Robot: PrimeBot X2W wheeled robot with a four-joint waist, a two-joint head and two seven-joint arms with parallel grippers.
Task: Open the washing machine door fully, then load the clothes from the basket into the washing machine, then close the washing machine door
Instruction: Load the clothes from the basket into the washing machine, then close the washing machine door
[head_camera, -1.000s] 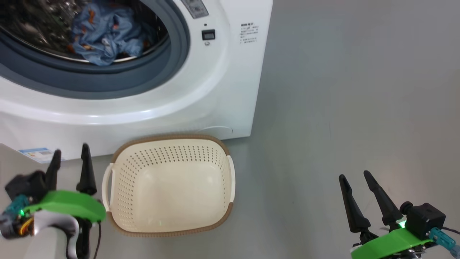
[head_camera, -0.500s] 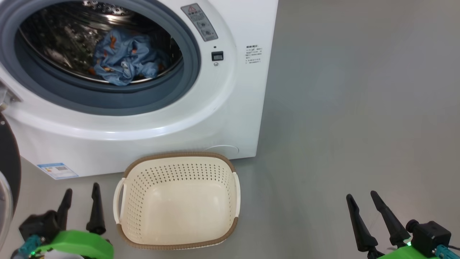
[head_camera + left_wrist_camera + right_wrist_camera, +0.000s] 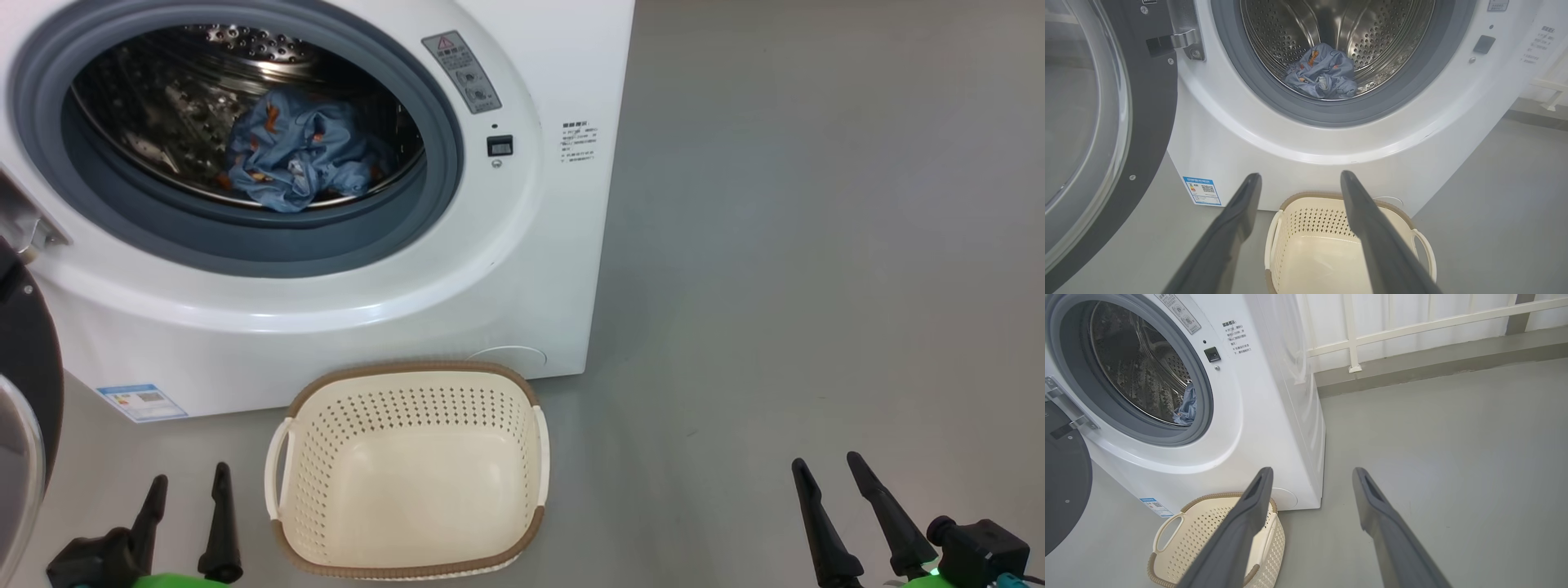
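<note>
Head view: crumpled blue clothes [image 3: 292, 159] lie in perforated steel drum [image 3: 155, 106].

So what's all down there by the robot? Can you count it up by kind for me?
Washing machine: 1, white
Washing machine door: 1, swung open
Basket: 1, cream, empty
Clothes: 1 blue heap inside the machine, too bunched to count garments
Grippers: 2, left gripper and right gripper, both open
Total: 6
</note>
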